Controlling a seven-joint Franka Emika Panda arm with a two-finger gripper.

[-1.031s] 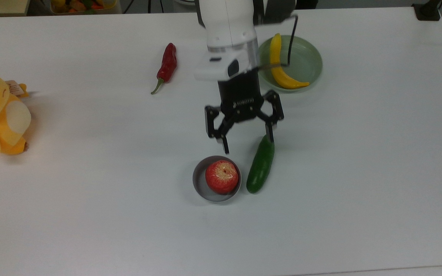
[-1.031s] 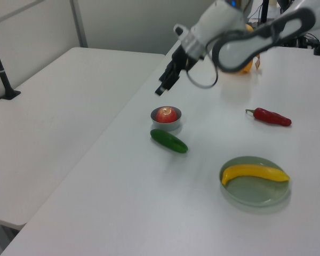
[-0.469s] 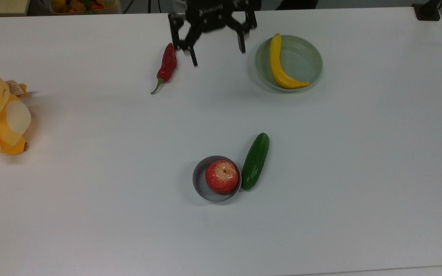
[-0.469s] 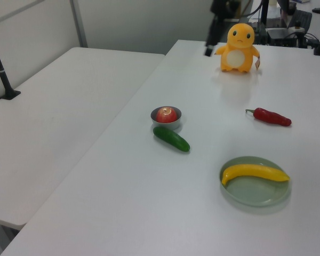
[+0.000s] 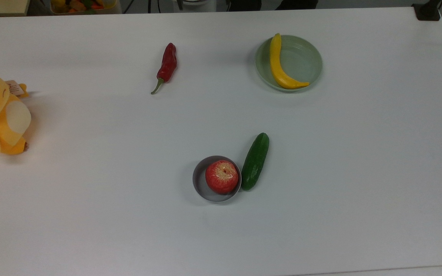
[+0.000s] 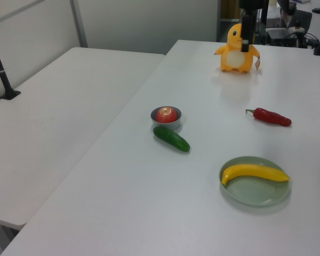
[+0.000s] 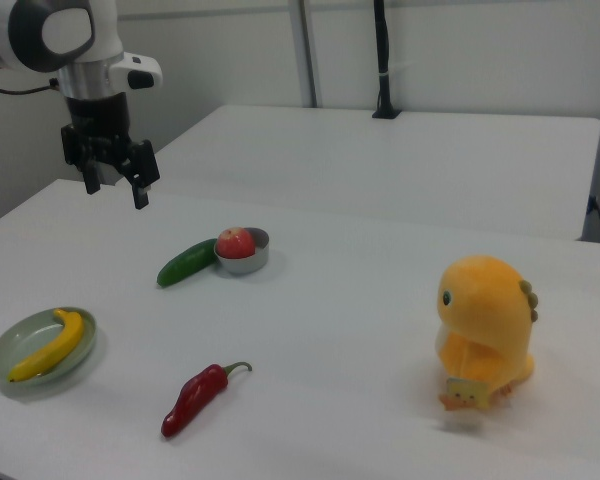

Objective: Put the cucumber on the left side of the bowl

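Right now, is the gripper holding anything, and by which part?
Nothing is held. The gripper hangs open and empty above the table, well away from the cucumber, which lies on the table against the bowl.

White rounded arm point(image 7: 65, 35), dark grey joint cap, black end effector point(image 7: 115, 192) with two slim fingers.
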